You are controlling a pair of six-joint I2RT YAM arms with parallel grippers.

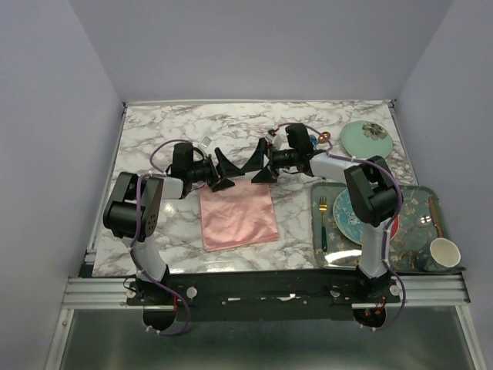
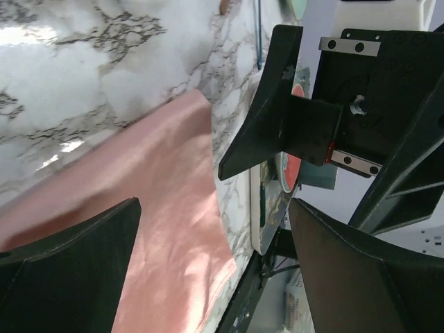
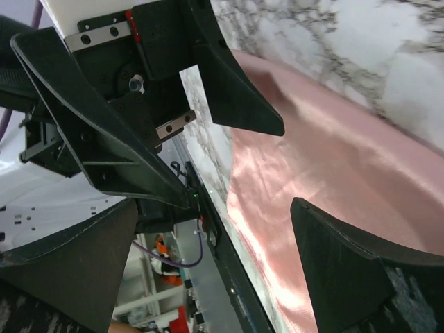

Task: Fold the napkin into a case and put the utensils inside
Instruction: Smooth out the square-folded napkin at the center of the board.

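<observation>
1. Two grippers hang over the far edge of the napkin point(image 1: 237, 217) and face each other, close together but apart.
2. The left gripper point(image 1: 223, 171) has its jaws spread wide, and nothing is between its fingers.
3. The right gripper point(image 1: 257, 169) is also wide open and holds nothing.
4. The napkin is shiny salmon-pink and lies flat on the marble table point(image 1: 154, 131) between the two arms, as a smooth, nearly square piece.
5. In both wrist views the pink cloth is below the open fingers. It is not possible to tell if any finger touches it.
6. At the right stands a patterned tray point(image 1: 416, 189). It carries a blue flowered plate point(image 1: 348, 220), a gold-headed fork point(image 1: 323, 223) just left of the plate, and a cup point(image 1: 443, 253).
</observation>
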